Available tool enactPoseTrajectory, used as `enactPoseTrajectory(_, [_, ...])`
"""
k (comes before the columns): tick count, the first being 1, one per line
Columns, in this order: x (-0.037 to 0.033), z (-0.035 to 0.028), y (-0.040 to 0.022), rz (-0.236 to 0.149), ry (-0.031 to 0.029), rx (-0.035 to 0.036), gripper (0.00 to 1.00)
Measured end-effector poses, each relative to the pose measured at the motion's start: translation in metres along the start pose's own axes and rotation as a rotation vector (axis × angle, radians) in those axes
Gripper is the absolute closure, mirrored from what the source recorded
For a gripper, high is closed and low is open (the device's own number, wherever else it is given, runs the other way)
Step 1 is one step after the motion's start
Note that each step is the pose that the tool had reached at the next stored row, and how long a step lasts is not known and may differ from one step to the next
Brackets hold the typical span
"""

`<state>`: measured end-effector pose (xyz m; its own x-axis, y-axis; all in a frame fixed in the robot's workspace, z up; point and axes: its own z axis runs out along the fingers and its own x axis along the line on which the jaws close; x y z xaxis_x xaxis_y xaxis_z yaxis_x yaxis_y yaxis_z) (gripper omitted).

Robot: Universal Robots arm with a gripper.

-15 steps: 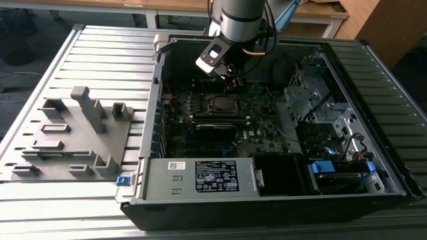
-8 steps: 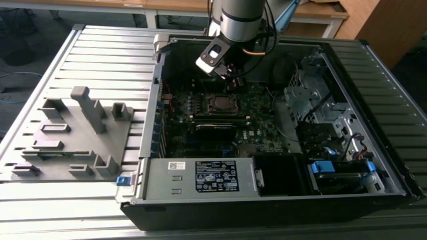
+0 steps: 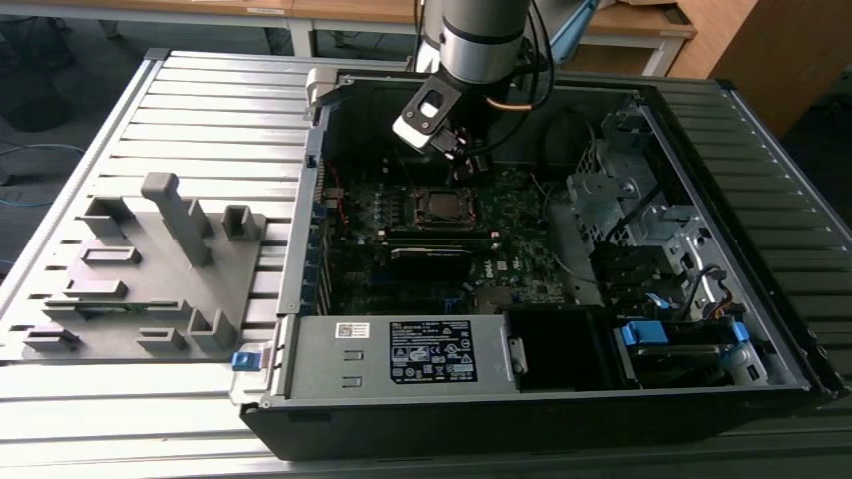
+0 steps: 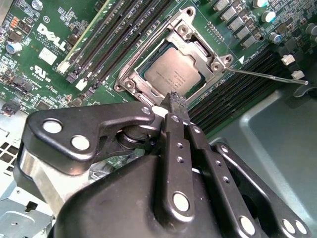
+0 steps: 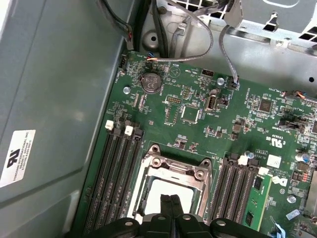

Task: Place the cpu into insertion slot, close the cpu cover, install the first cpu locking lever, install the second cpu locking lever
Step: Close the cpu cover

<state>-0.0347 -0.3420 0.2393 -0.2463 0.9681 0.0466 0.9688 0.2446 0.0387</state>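
The gripper point(image 4: 176, 100), claw narrow with fingers pressed together, hangs just over the socket. In the exterior view, the open computer case point(image 3: 533, 429) has a grey fixture plate point(image 3: 147, 259) at its nine o'clock. On the motherboard point(image 5: 198, 99), the cpu cover point(image 4: 193, 29) lies flat around the seated cpu point(image 4: 171, 74). A thin locking lever point(image 4: 267, 75) juts out from the socket.
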Motion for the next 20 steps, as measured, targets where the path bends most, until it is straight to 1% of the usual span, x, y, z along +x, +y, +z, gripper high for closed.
enactPoseTrajectory(6, [0.0000, 0.0000, 0.0000, -0.001, 0.0001, 0.0000, 0.89])
enactPoseTrajectory(11, [0.0000, 0.0000, 0.0000, -0.027, 0.0024, 0.0009, 0.89])
enactPoseTrajectory(20, [0.0000, 0.0000, 0.0000, -0.030, 0.0026, 0.0011, 0.89])
